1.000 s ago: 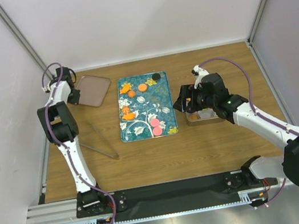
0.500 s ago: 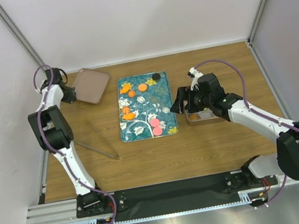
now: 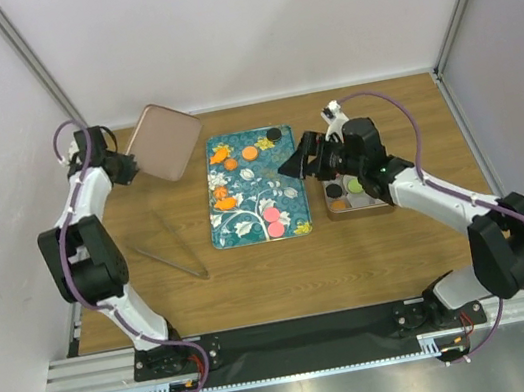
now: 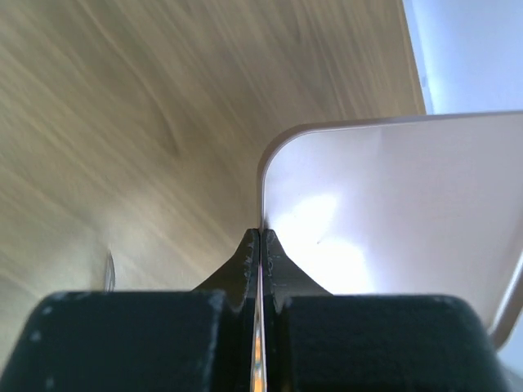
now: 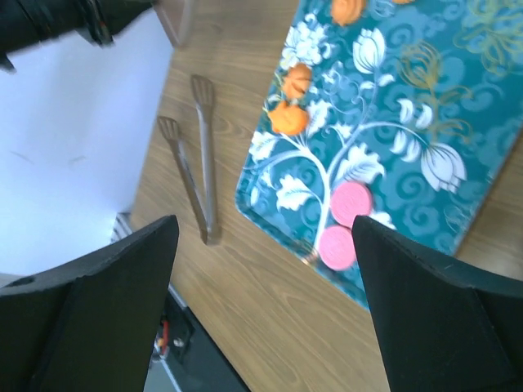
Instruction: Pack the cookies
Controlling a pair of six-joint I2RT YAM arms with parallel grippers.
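**Packing Partly Done; Tray Cookies Yet to Be Fetched**

Some cookies (image 3: 354,185) are already seen in the box (image 3: 386,206) at the right. Orange, black and two pink cookies (image 5: 351,202) lie on the teal tray (image 3: 284,177). The right hand (image 5: 263,220) is held over the tray's right edge, beside the box, fingers spread and empty. A descent onto the black cookie seems called for next. The left hand (image 4: 259,245) is raised at the far left, pressed together on the edge of the lid (image 4: 392,212), which is held tilted above the tabletop (image 3: 404,252).

Orange, black, pink cookies (image 3: 250,153) lie on tray (image 3: 282,167); others in box (image 3: 361,212).
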